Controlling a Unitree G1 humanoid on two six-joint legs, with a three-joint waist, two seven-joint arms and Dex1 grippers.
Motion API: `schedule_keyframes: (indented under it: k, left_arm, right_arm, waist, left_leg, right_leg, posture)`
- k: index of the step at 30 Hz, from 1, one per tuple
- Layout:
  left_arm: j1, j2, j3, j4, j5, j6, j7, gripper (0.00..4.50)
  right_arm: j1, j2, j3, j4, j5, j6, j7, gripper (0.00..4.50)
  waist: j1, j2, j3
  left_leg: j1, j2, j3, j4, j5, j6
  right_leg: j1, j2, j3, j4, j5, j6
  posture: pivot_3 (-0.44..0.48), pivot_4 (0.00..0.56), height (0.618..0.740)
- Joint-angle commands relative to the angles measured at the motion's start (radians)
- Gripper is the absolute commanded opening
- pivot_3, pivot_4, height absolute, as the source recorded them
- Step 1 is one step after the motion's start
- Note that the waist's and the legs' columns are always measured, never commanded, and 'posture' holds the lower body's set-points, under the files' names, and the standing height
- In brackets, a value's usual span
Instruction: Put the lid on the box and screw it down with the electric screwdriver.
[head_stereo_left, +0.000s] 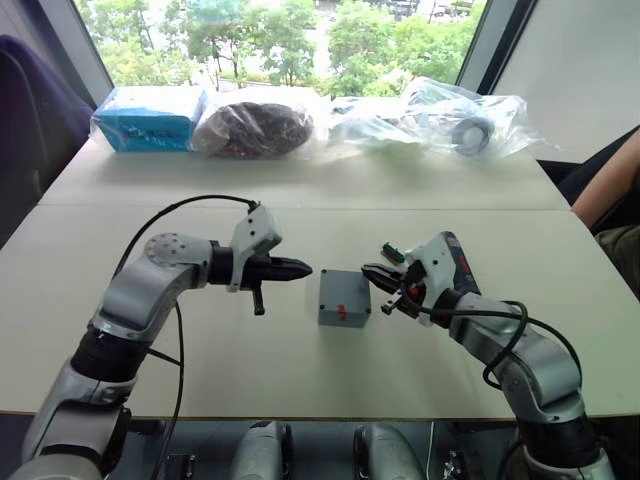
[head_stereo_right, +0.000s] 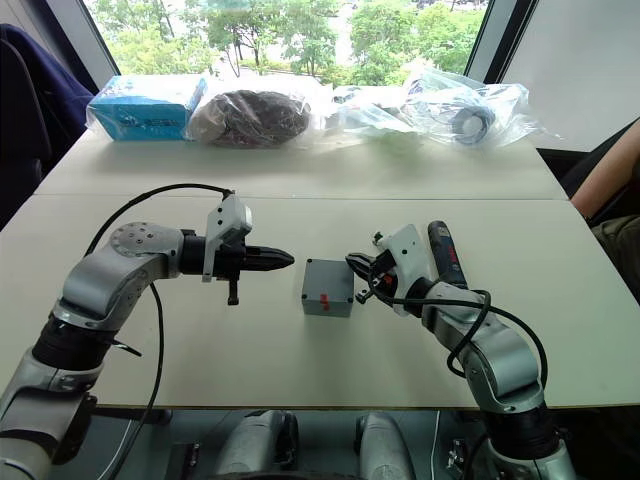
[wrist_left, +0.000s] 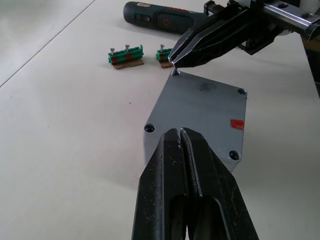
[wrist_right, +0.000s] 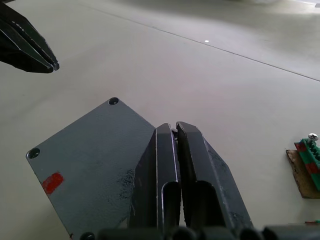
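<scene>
Lid (head_stereo_left: 345, 296) already seated on box, table centre. We have the left gripper (head_stereo_left: 300, 268) pinched together at its 9 o'clock; right gripper (head_stereo_left: 372, 273), tips together, at a corner hole, likely placing a screw. Electric screwdriver (head_stereo_left: 462, 262) lies behind at 2 o'clock, awaiting pickup.

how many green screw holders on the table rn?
2. Both green holders sit side by side on the table between the box and the electric screwdriver: one clear, the other partly behind the right gripper. More may be hidden.
</scene>
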Motion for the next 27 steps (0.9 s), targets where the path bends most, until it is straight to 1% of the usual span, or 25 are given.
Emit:
schedule_keyframes:
  k: [1, 9, 18, 22, 27]
  left_arm:
    - [-0.021, 0.003, 0.012, -0.018, -0.012, -0.003, -0.003, 0.0]
    - [-0.025, -0.001, 0.004, -0.009, -0.004, -0.011, -0.003, 0.0]
    - [-0.027, -0.005, 0.0, -0.004, 0.001, -0.018, -0.001, 0.0]
    - [-0.026, -0.005, -0.001, 0.0, 0.004, -0.023, -0.001, 0.0]
    - [-0.024, -0.009, -0.006, 0.002, 0.008, -0.028, -0.001, 0.0]
  right_arm:
    - [-0.003, 0.005, -0.022, -0.019, 0.015, -0.012, 0.0, 0.06]
    - [0.02, -0.015, -0.016, -0.023, 0.01, -0.015, 0.012, 0.06]
    - [0.016, -0.009, -0.016, -0.004, 0.001, -0.026, 0.002, 0.06]
    - [0.013, 0.011, -0.051, -0.026, 0.049, -0.01, -0.002, 0.06]
    - [0.017, 0.005, -0.048, -0.03, 0.052, -0.005, -0.002, 0.06]
  waist:
    - [0.0, 0.0, 0.0]
    - [0.0, 0.0, 0.0]
    - [0.0, 0.0, 0.0]
    - [0.0, 0.0, 0.0]
    - [0.0, 0.0, 0.0]
  left_leg:
    - [0.0, 0.0, 0.0, 0.0, 0.0, 0.0]
    - [0.0, 0.0, 0.0, 0.0, 0.0, 0.0]
    - [0.0, 0.0, 0.0, 0.0, 0.0, 0.0]
    - [0.0, 0.0, 0.0, 0.0, 0.0, 0.0]
    - [0.0, 0.0, 0.0, 0.0, 0.0, 0.0]
  right_leg:
    - [0.0, 0.0, 0.0, 0.0, 0.0, 0.0]
    - [0.0, 0.0, 0.0, 0.0, 0.0, 0.0]
    - [0.0, 0.0, 0.0, 0.0, 0.0, 0.0]
    - [0.0, 0.0, 0.0, 0.0, 0.0, 0.0]
    - [0.0, 0.0, 0.0, 0.0, 0.0, 0.0]
  posture:
    - [0.0, 0.15, 0.74]
    - [0.0, 0.15, 0.74]
    - [0.0, 0.15, 0.74]
    - [0.0, 0.15, 0.74]
    - [0.0, 0.15, 0.74]
